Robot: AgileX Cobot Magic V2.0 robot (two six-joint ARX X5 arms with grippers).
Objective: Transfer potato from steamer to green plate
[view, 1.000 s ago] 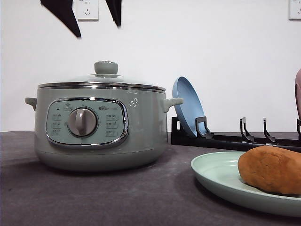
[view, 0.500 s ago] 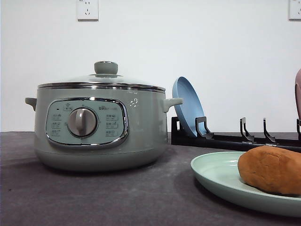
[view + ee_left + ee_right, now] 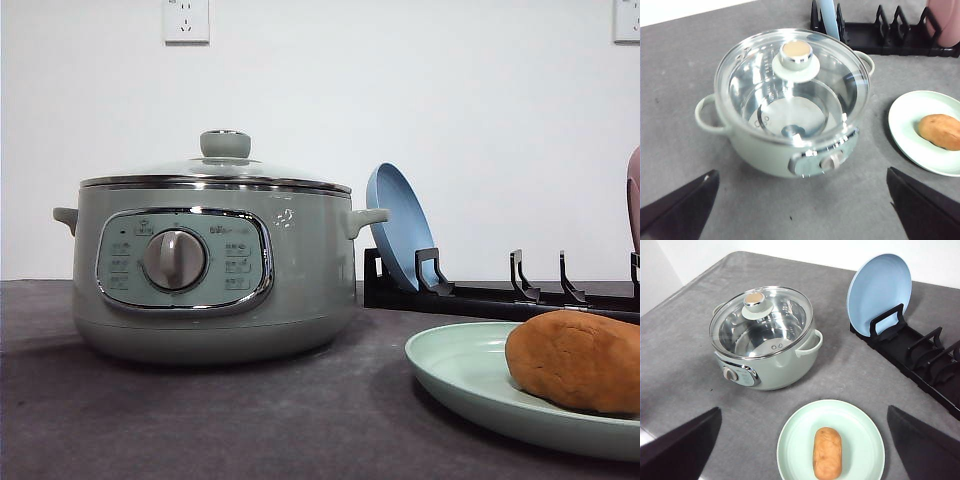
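We log the potato (image 3: 827, 453) lying on the green plate (image 3: 860, 427), not in the steamer (image 3: 765, 340); steamer lid (image 3: 790, 80) is on and, thru the glass, the pot looks empty. So we judge the transfer not begun, and any coming move is prob. a grasp, not a retreat. Key relation: in the right wrist view the potato sits on the plate directly ahead of the right gripper (image 3: 800, 450), between its two dark fingers, long axis running straight away from the cam, i.e. roughly along the gripper's approach line. Right fingers (image 3: 680, 450) are spread wide, holding nothing, well above the table. Left gripper (image 3: 800, 210) likewise spread and empty; it faces the steamer, w/ the plate (image 3: 910, 120) and potato (image 3: 940, 131) off to one side, long axis slanting across that view. We judge the right arm nearer the potato, left arm nearer the steamer. View diffs: front view gives the potato (image 3: 575, 360) resting low on the plate's (image 3: 450, 365) near-right part, plate just right of the steamer (image 3: 210, 270), apart from it, and cut by the frame edge; can't read the pot's inside there. The wrist views show the bare pot interior and most of the plate. Right wrist view also shows the blue plate (image 3: 880, 287) standing upright in the black rack (image 3: 920, 365) behind; left wrist view shows it edge-on.
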